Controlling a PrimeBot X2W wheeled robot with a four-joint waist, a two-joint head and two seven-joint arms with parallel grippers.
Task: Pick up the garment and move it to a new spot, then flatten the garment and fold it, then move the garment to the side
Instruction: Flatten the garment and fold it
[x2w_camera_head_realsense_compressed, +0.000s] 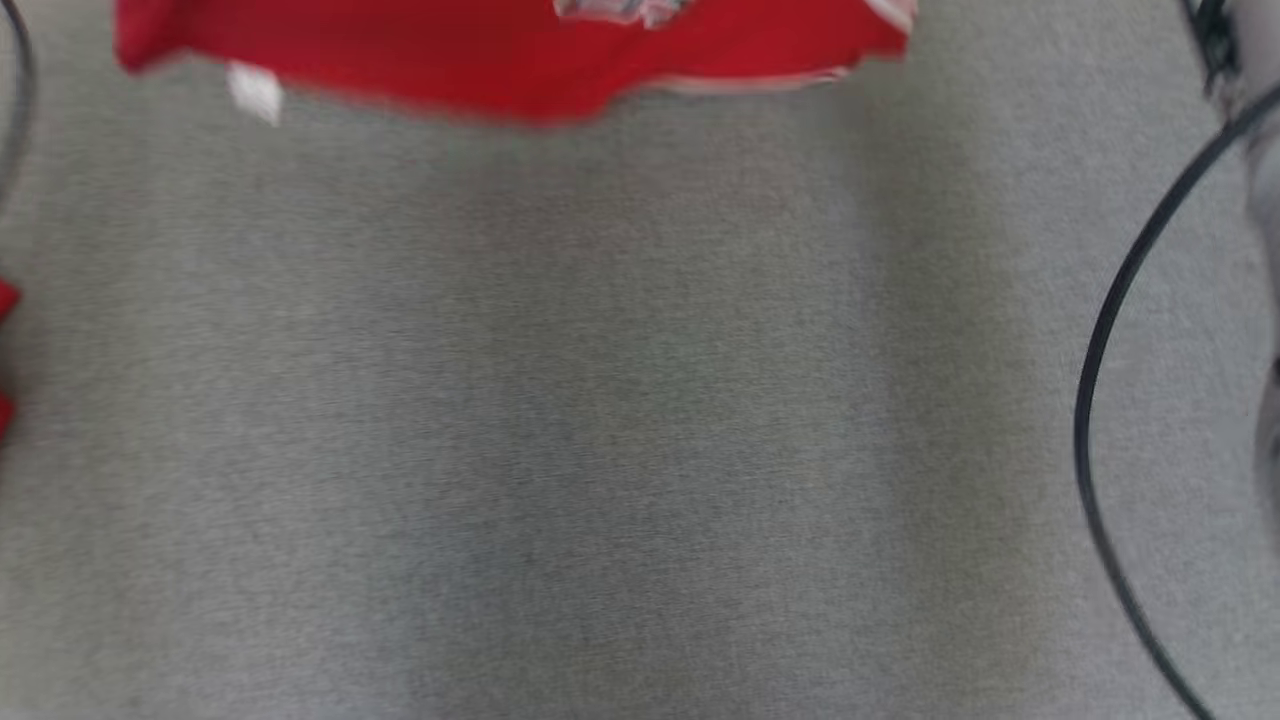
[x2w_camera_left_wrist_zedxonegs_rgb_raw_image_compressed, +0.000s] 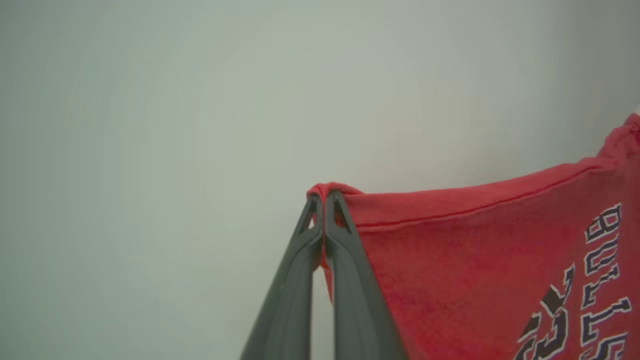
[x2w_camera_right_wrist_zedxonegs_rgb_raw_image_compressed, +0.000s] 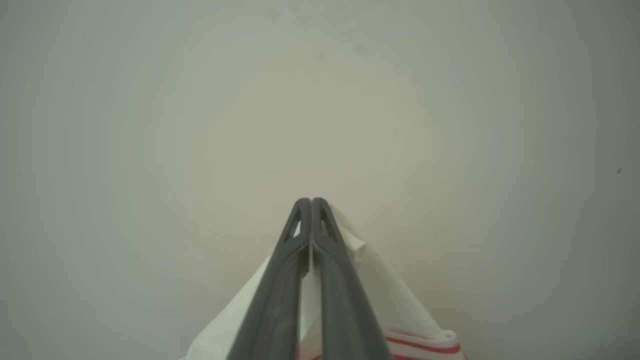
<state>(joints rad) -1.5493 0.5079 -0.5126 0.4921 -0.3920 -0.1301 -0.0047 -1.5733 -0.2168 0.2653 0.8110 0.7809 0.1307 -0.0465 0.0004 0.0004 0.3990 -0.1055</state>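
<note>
The left jaws are pressed together, their dark fingers (x2w_camera_left_wrist_zedxonegs_rgb_raw_image_compressed: 350, 280) pinching a bunched corner of the red garment (x2w_camera_left_wrist_zedxonegs_rgb_raw_image_compressed: 475, 260) at its stitched hem. From there the hem runs taut toward 2 o'clock, with black-and-white lettering at 4 o'clock. The right jaws are also pressed together, their fingers (x2w_camera_right_wrist_zedxonegs_rgb_raw_image_compressed: 280, 300) pinching a white fold of the garment (x2w_camera_right_wrist_zedxonegs_rgb_raw_image_compressed: 400, 320) that is edged with a red stripe. Both pairs of fingers point at a plain pale surface. In the blurred head view the garment (x2w_camera_head_realsense_compressed: 520, 60) spans 12 o'clock, a white tag (x2w_camera_head_realsense_compressed: 255, 92) at its lower edge. Open grey counter (x2w_camera_head_realsense_compressed: 640, 400) stretches from the centre to 6 o'clock. A black cable (x2w_camera_head_realsense_compressed: 1100, 350) curves at 3 o'clock.
</note>
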